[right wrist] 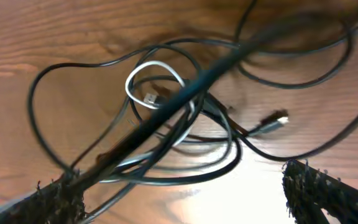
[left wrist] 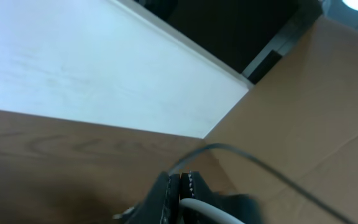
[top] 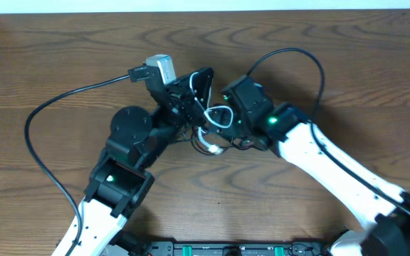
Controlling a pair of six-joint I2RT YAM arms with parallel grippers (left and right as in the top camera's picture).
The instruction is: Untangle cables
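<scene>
**Inspector:** Surface, from overhead?

**Assistant:** A brown wood-grain table (top: 48,43). Both arms reach to its middle. The cables (top: 212,131) lie bunched there between the two claws, with a white cable (top: 221,114) looped on top and black cables (top: 203,146) beneath.

**Inspector:** The claws from above?

**Assistant:** The left claw (top: 194,107) is on the left side of the bunch and the right claw (top: 225,122) on its right, both at the tangle. Neither claw's opening can be judged from this view.

**Inspector:** Left wrist view?

**Assistant:** The camera tilts upward onto a pale panel (left wrist: 73,62), a brown board (left wrist: 309,106) and a strip of table. The left claw (left wrist: 180,190) is clenched, its fingers (left wrist: 169,193) pressed flat together. The white cable (left wrist: 207,210) emerges right at their tips and appears pinched there. A thin dark cord (left wrist: 241,152) arcs away behind.

**Inspector:** Right wrist view?

**Assistant:** The table is below, with the tangle directly under the lens. The right claw (right wrist: 185,196) is released and spread wide. One finger sits at each lower corner, and nothing is between them. The white cable (right wrist: 157,71) forms a small loop. The black cables (right wrist: 166,177) ring it in wide overlapping loops. A small plug (right wrist: 272,121) lies to the right. A blurred black cord (right wrist: 216,65) crosses diagonally down towards the finger at picture-left. Contact there cannot be confirmed.
</scene>
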